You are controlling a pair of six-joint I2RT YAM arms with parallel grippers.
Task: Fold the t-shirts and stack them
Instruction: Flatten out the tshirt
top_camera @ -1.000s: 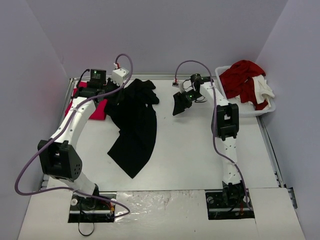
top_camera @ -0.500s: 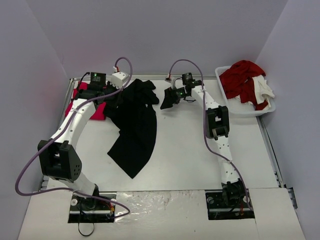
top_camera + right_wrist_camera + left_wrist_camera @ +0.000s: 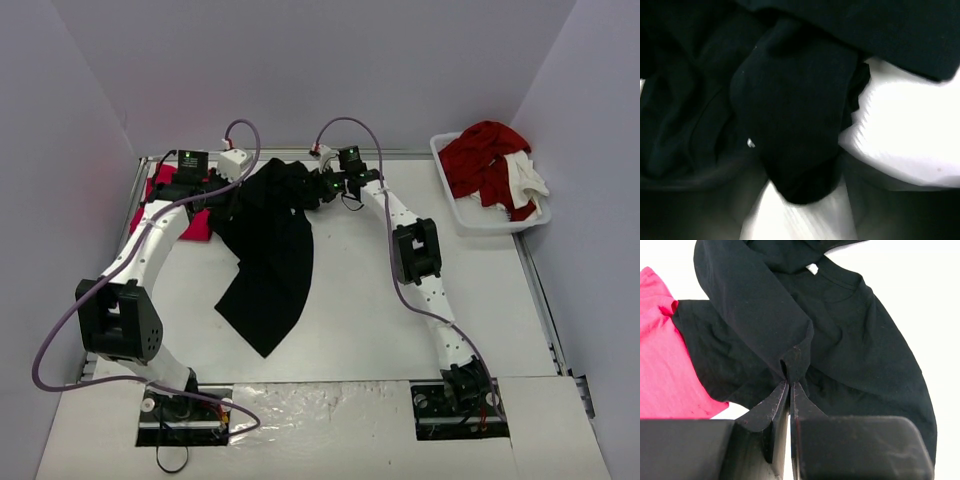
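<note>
The black t-shirt (image 3: 268,255) lies crumpled on the white table, bunched at the far end and trailing toward the near side. My left gripper (image 3: 226,196) is shut on a pinch of its cloth; in the left wrist view the gripper (image 3: 791,384) holds a raised fold of the black t-shirt (image 3: 840,325). The pink-red t-shirt (image 3: 187,215) lies at the far left, partly under the left arm and the black shirt, and it also shows in the left wrist view (image 3: 662,360). My right gripper (image 3: 320,189) is open at the bunched far-right corner, its jaws spread around a lump of black t-shirt (image 3: 795,130).
A white basket (image 3: 470,215) with red and white clothes stands at the far right. Grey walls close in the table on three sides. A metal rail (image 3: 538,290) runs along the table's right edge.
My right arm has swung left across the far side of the table, from near the basket to the bunched corner of the black shirt. The left arm has barely moved.
</note>
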